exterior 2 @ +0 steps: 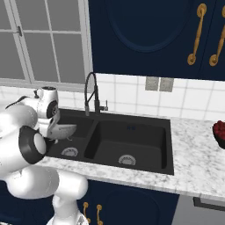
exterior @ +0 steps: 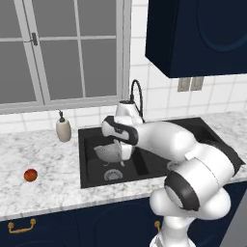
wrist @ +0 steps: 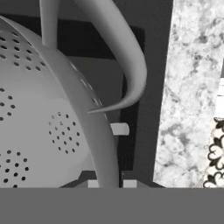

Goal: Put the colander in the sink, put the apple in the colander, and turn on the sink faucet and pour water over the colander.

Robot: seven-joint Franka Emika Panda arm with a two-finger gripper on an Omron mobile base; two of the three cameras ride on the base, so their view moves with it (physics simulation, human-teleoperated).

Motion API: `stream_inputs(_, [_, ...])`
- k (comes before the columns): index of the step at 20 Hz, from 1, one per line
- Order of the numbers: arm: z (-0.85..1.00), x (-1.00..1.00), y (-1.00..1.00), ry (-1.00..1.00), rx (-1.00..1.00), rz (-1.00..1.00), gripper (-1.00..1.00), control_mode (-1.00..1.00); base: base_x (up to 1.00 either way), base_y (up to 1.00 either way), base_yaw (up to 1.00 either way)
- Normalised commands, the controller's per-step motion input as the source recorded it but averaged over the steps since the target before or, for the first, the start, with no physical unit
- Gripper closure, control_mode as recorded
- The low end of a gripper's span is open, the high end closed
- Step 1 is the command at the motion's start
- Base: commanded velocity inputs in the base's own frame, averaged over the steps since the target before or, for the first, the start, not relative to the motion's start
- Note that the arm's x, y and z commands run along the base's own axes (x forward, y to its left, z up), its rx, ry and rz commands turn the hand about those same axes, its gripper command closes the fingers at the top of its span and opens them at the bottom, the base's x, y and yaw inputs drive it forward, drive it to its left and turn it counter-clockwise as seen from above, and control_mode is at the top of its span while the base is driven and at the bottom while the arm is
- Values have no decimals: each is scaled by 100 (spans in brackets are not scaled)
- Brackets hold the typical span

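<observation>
Lowering the colander (exterior: 109, 153) into the left basin of the black sink (exterior: 91, 181) looks like the step in hand; the gripper (wrist: 109, 181) is clamped on its rim, and the bowl hangs tilted above the drain. Next it needs setting flat and letting go. The white arm reaches forward and bends down over the basin. The apple (exterior: 30, 175) waits on the worktop near its front edge, well left of the sink.
</observation>
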Motion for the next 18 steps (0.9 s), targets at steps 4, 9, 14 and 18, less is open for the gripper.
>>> stream_inputs(4, [-39,43,-1,1,0,-8,100,-100,0,0,0])
stream_inputs(9, [-41,30,0,7,0,-8,100,-100,0,0,0])
stream_inputs(14, [-44,35,0,10,0,-2,100,-100,0,0,0])
stream_inputs(18, [-50,31,5,2,0,0,100,-100,0,0,0])
